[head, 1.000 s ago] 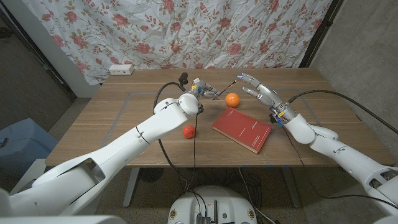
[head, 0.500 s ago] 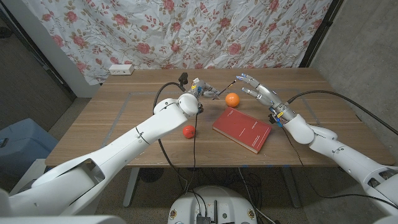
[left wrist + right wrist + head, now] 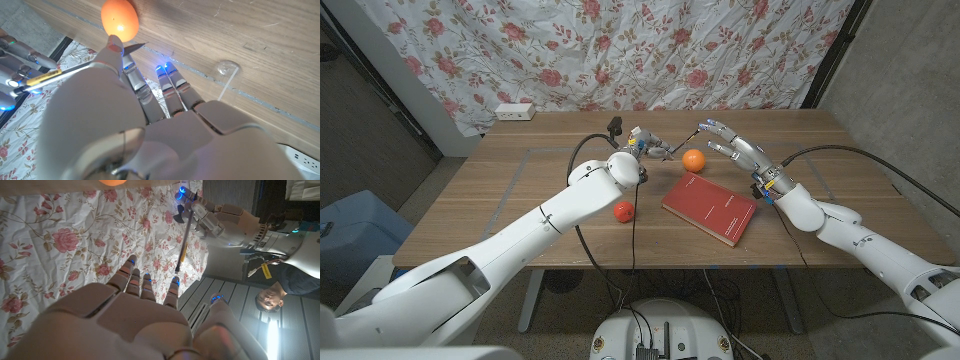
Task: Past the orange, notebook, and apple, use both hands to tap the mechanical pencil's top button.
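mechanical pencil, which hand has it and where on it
The left hand holds the mechanical pencil near one end; the right hand holds nothing.

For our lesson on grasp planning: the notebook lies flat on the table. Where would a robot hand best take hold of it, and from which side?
Probably the long edge of the red notebook facing the right robot hand. It lies flat and closed, angled on the table, too broad to span from above. That side looks unobstructed; the apple lies on the opposite side, the orange beyond it.
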### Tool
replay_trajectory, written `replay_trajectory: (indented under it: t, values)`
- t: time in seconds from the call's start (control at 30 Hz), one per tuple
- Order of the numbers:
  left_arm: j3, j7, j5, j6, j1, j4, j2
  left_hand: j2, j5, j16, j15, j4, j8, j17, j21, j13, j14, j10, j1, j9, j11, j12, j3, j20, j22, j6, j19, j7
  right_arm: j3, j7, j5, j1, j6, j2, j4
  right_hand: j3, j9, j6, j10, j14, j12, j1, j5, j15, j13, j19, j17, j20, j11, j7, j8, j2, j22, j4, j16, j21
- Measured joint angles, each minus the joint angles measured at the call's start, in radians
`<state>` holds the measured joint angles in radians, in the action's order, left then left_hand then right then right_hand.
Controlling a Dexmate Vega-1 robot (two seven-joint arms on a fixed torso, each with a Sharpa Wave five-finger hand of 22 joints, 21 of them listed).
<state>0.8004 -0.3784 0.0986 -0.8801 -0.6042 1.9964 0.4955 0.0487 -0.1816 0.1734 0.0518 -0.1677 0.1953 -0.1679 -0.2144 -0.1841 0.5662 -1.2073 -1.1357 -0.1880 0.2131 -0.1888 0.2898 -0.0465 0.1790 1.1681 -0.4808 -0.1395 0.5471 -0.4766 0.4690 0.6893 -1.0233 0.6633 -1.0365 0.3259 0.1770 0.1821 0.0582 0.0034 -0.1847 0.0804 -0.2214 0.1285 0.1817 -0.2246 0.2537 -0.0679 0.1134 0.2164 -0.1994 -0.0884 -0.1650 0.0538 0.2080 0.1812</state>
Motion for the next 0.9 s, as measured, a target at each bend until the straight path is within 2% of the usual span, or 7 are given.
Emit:
replay_trajectory:
  t: [0.3,0.4,0.9]
  values:
    - [0.001,-0.004,-0.004,0.002,-0.002,-0.002,-0.004,0.0,-0.004,0.0,0.0,0.0,0.0,0.0,0.0,0.001,0.0,0.0,0.0,-0.001,0.0,0.0,0.0,0.0,0.0,0.0,0.0,0.0,0.003,-0.001,0.001,-0.001,0.0,0.001,0.003,0.0,0.0,0.004,-0.005,0.0,0.0,-0.007,0.0,0.0,0.0,0.0,0.0,0.0,-0.005,0.004,0.0,0.006,0.0,0.0,0.0,0.0]
    - [0.001,-0.004,-0.005,0.004,-0.002,-0.003,-0.005,0.0,-0.004,0.0,0.0,0.003,-0.002,0.0,0.0,0.001,0.0,0.0,0.0,-0.001,0.0,0.0,-0.003,0.0,0.0,0.0,0.0,0.0,0.003,-0.001,0.001,-0.001,-0.001,0.001,0.003,0.0,0.0,0.004,-0.005,0.0,0.0,-0.019,0.0,0.0,0.0,0.0,0.0,0.0,-0.005,0.004,0.0,-0.005,0.0,0.0,0.0,0.0]
    - [0.002,-0.006,-0.009,0.009,-0.003,-0.008,-0.009,0.002,-0.004,0.0,0.0,0.003,0.001,0.0,0.0,0.001,0.0,0.0,-0.002,-0.001,0.0,0.001,-0.003,0.0,0.0,0.0,0.0,0.0,0.008,0.002,-0.004,-0.006,-0.005,-0.001,0.012,0.0,0.0,0.014,-0.005,-0.002,0.0,-0.018,0.0,-0.009,0.0,0.0,0.0,0.0,-0.005,0.004,0.0,-0.005,0.0,0.0,0.0,0.0]
